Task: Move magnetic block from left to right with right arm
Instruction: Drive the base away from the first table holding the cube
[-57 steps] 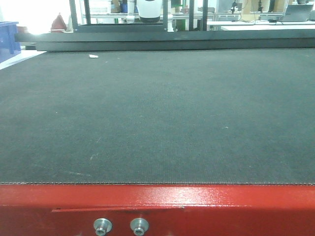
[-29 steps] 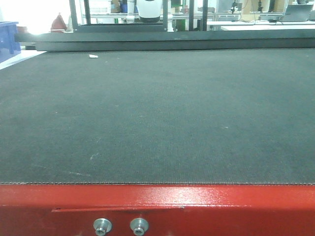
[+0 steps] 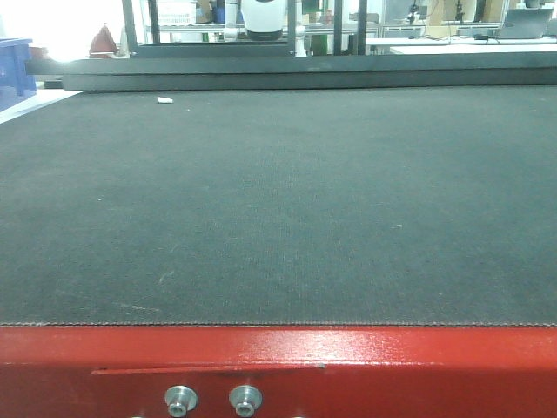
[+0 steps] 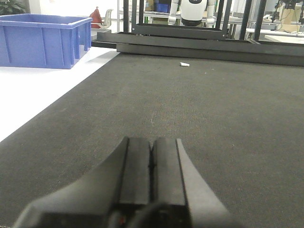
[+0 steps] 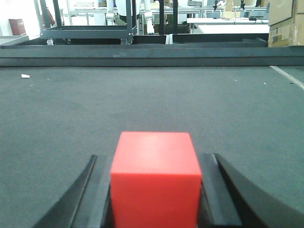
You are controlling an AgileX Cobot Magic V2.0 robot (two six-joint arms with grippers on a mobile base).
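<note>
The magnetic block (image 5: 155,178), a plain red cube, fills the lower middle of the right wrist view. My right gripper (image 5: 155,157) is shut on it, with one dark finger pressed against each side face, high over the dark mat (image 5: 152,104). In the left wrist view my left gripper (image 4: 152,139) is shut with its two pads pressed together and nothing between them, well above the mat. The front view shows only the bare mat (image 3: 278,200), with neither the grippers nor the block in it.
A blue bin (image 4: 42,40) stands on a white surface (image 4: 28,99) left of the mat. A small white scrap (image 4: 184,64) lies near the far edge. Black frame rails (image 3: 296,74) run along the back. The red table edge (image 3: 278,361) bounds the front.
</note>
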